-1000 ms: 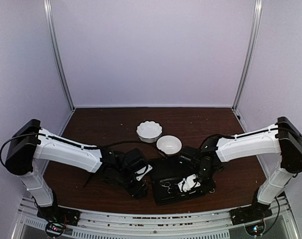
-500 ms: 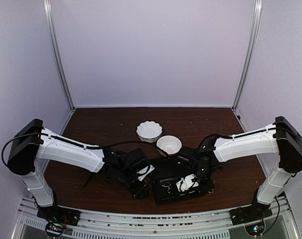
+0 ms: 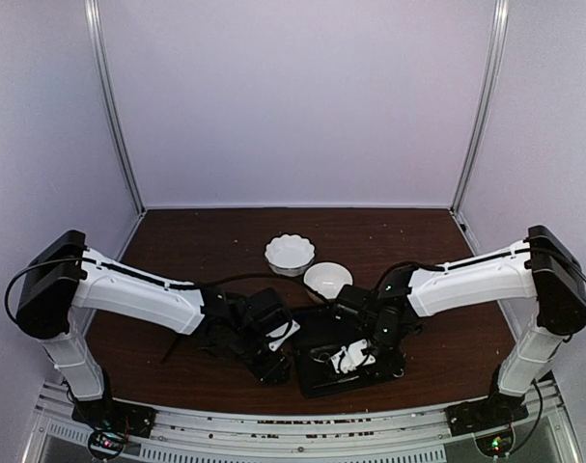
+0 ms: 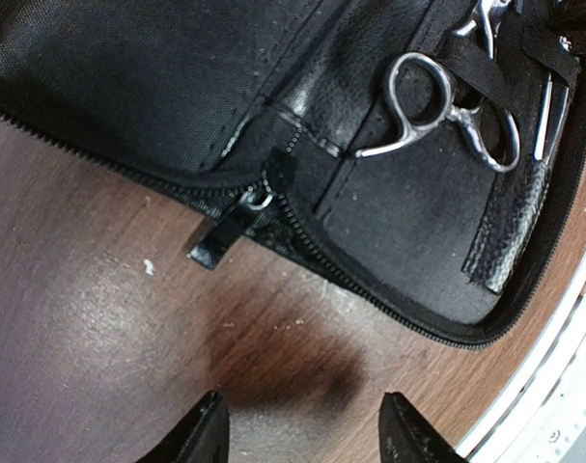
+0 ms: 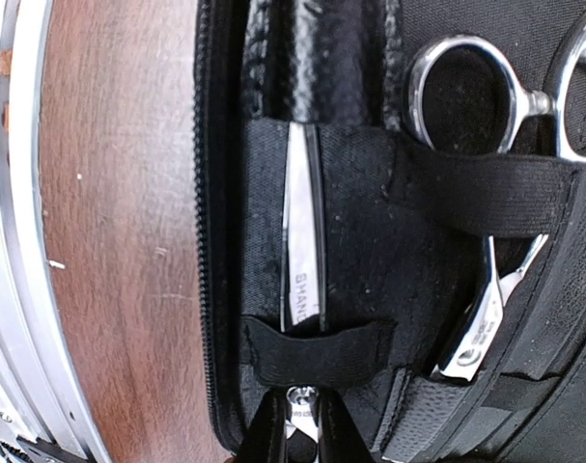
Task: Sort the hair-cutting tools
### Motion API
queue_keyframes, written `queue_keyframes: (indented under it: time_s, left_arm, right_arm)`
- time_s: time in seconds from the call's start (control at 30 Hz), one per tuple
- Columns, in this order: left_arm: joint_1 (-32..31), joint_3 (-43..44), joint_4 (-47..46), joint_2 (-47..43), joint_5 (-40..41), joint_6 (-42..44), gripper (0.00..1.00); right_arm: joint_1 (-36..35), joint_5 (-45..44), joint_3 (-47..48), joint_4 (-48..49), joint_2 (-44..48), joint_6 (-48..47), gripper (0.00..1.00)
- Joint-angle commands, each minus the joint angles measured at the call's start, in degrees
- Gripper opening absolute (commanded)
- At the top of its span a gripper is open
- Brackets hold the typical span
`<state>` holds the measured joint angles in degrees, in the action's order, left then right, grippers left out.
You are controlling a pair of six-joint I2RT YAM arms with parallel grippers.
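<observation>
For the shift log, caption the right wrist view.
Right gripper pinches strapped scissors near the pivot inside the open black case.

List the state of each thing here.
Case, unzipped, lying open.
Ringed scissors, strapped in case.
Slim scissors, strapped in, pinched near the pivot.
Left hand, open, empty.
Right hand, shut on slim scissors.
Scalloped bowl, looks empty.
Plain bowl, looks empty.
</observation>
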<state>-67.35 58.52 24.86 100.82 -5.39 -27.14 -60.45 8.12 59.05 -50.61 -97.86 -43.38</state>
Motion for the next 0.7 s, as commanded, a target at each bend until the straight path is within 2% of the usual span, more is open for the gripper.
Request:
queue_keyframes:
  time_s: [0.0,0.17,0.27,0.33,0.37,0.43,0.67]
  left_arm:
    - [-0.5,0.4,-1.4,-0.7,0.5,-0.2,0.56]
    - [-0.5,-0.9,-1.8,-1.8,1.3,-0.8,0.56]
    - [-0.5,-1.4,-2.4,-2.4,1.3,-1.0,0.56]
    - [-0.5,-1.5,-2.4,-2.7,1.4,-1.1,0.56]
    - [-0.5,-1.6,-2.4,-2.9,1.6,-1.2,0.56]
    - [-0.5,-1.8,-2.5,-3.1,1.9,-1.4,0.56]
    - [-0.5,-2.7,-4.7,-3.2,1.8,-2.0,0.56]
  right_arm:
    - [-0.7,4.3,-0.8,7.5,-3.1,1.1,0.04]
    - [-0.7,6.0,-1.3,7.9,-2.1,0.7,0.06]
    - [-0.7,6.2,-1.2,6.7,-1.4,0.5,0.11]
    - [-0.3,5.9,-1.4,5.6,0.2,0.4,0.19]
    - [-0.1,5.5,-1.7,5.3,1.6,0.4,0.27]
    - [0.6,4.7,-2.6,4.6,4.6,0.2,0.33]
    - [4.3,5.1,-4.6,1.1,11.2,0.6,0.35]
